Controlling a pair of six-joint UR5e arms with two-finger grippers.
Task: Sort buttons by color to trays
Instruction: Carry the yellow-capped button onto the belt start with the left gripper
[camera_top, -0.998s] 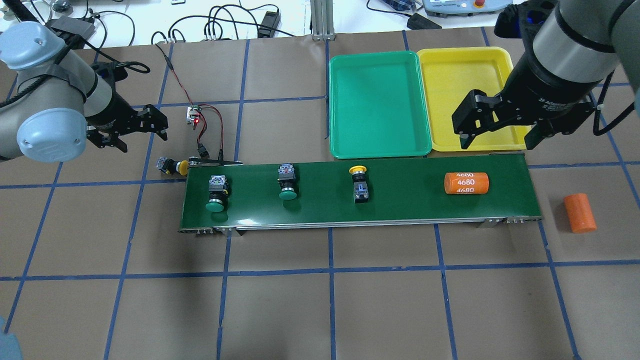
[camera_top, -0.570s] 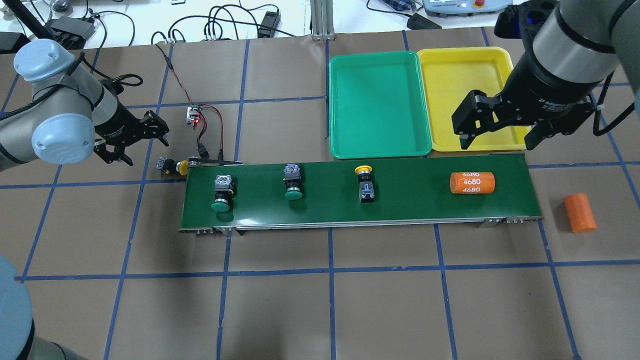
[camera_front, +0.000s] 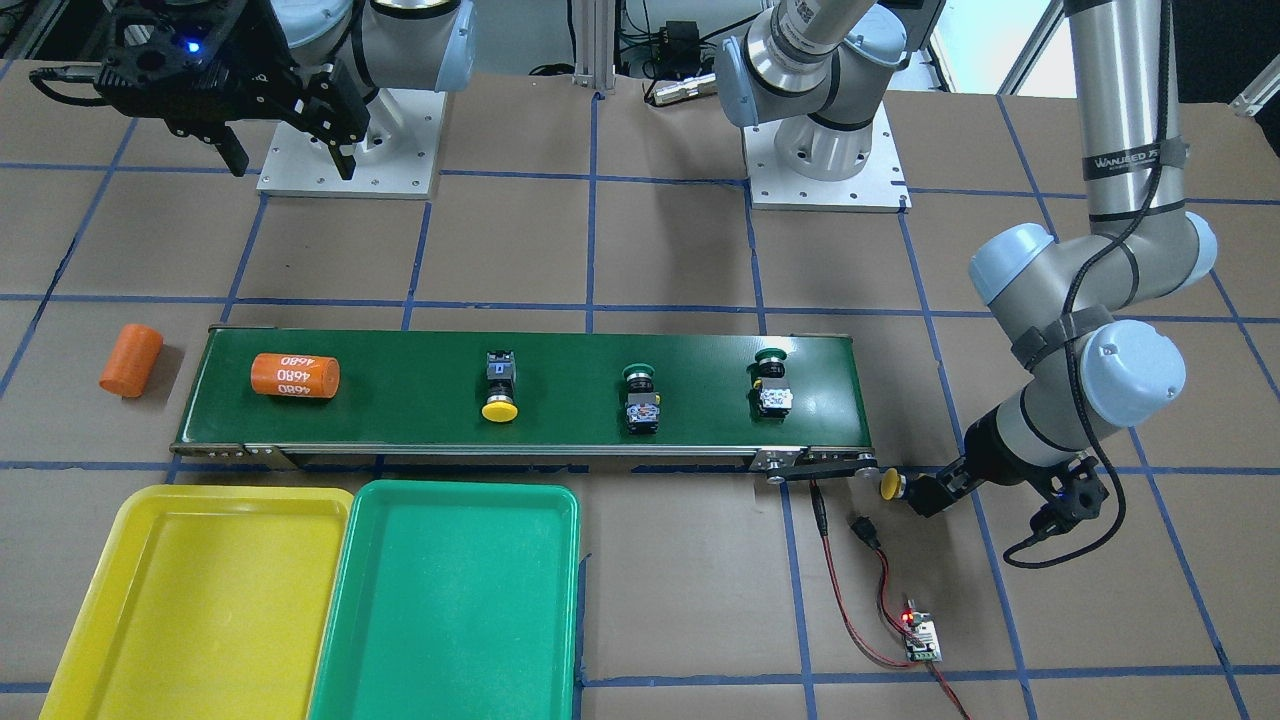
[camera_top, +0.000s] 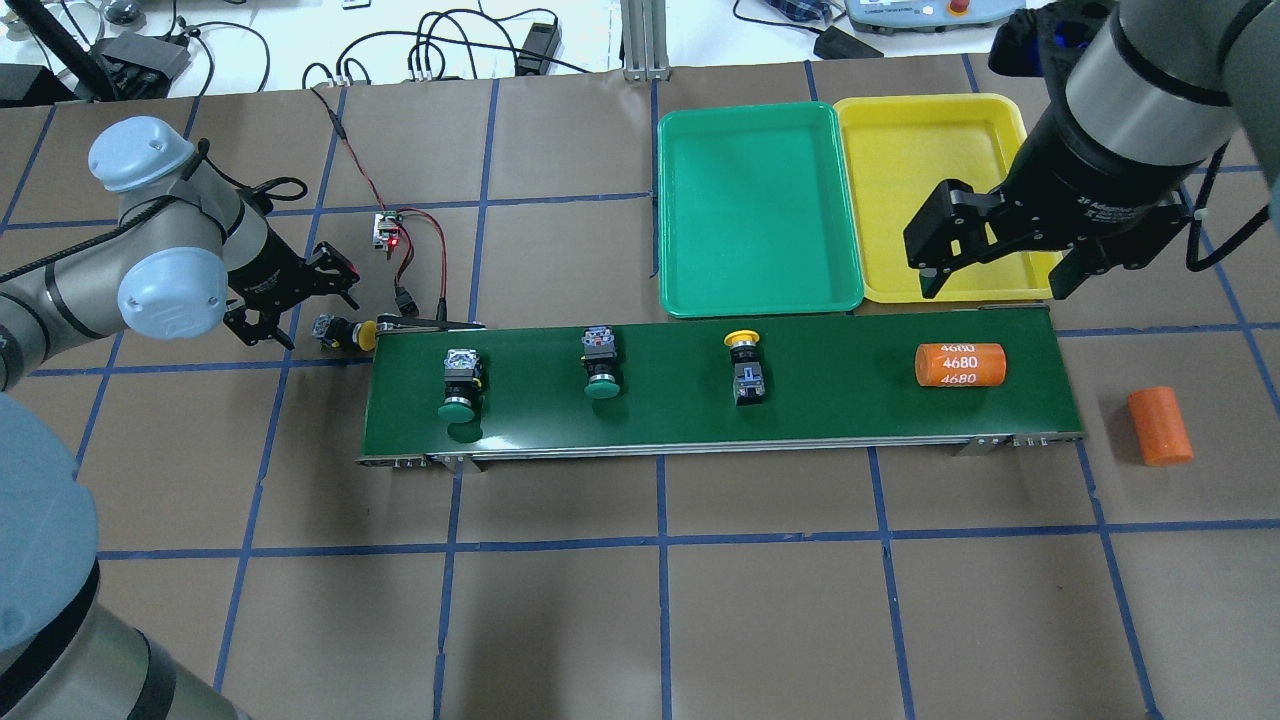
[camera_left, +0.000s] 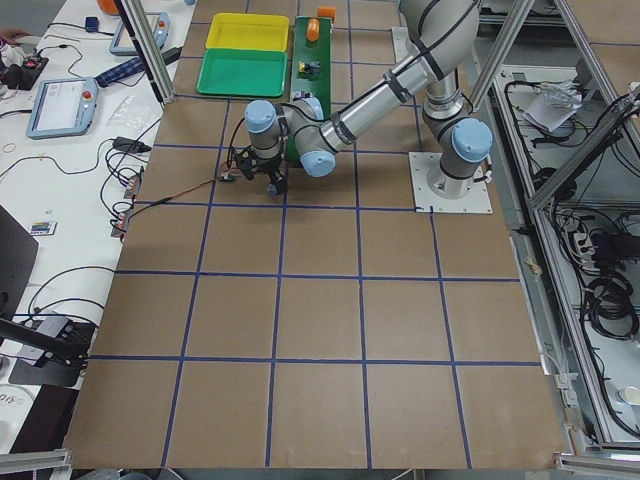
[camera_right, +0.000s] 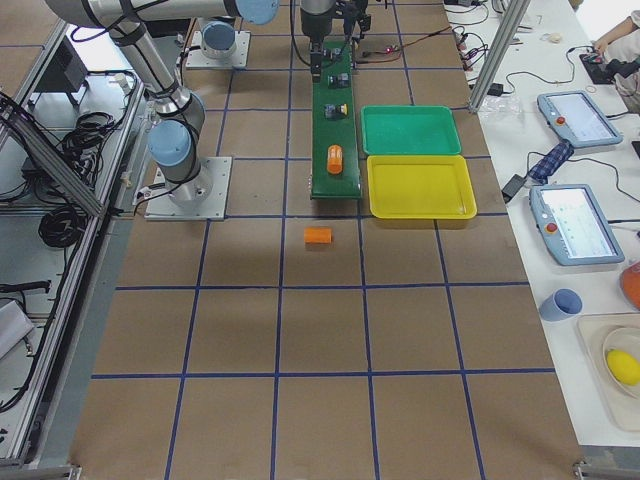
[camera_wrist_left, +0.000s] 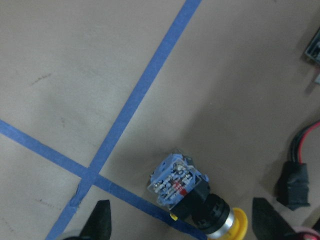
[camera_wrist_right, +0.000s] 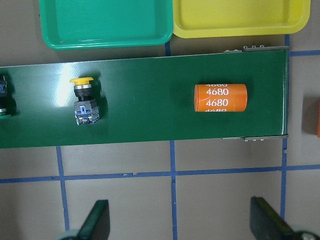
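Observation:
Two green-capped buttons (camera_top: 459, 383) (camera_top: 600, 365) and one yellow-capped button (camera_top: 745, 365) lie on the dark-green belt. The second yellow-capped button (camera_top: 345, 332) lies on the table just off the belt's left end; the left wrist view shows it (camera_wrist_left: 192, 197) on its side. My left gripper (camera_top: 305, 310) is open and hangs right beside it, its jaws to either side in the wrist view. My right gripper (camera_top: 995, 280) is open and empty, above the near edge of the belt. The green tray (camera_top: 755, 210) lies next to the yellow one; both trays are empty.
An orange cylinder (camera_top: 960, 364) lies on the belt (camera_top: 850, 390) near its right end. Another orange cylinder (camera_top: 1160, 426) lies on the table past that end. A small circuit board (camera_top: 388, 232) with red wires sits behind the belt's left end.
My left gripper has moved down and right, closer to the yellow button off the belt. The buttons and the cylinder on the belt have shifted right. The right arm has not moved.

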